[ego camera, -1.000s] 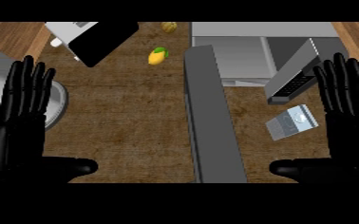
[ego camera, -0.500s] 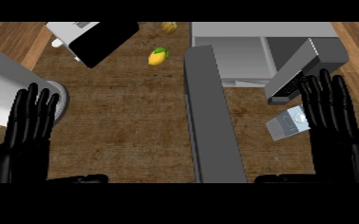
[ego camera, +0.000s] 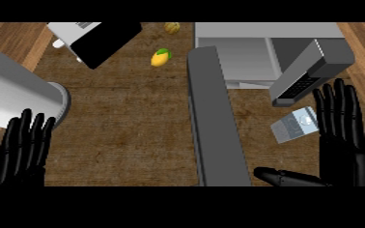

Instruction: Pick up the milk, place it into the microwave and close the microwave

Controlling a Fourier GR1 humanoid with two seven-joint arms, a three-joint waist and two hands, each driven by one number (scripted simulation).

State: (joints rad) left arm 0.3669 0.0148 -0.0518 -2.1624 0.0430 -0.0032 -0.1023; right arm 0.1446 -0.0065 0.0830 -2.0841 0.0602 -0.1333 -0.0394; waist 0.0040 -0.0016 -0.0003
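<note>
Grey milk carton (ego camera: 294, 126) | label (unreadable) | beside right robot hand (ego camera: 341, 147)

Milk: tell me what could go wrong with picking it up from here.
1. The milk sits close beside the fingers of the open right hand, thumb well below it; the hand could nudge it away instead of closing round it.
2. A grey block slants just beyond the milk; a lift towards the microwave might clip it.
3. The open door juts out on the left; a wide swing could hit it.
</note>
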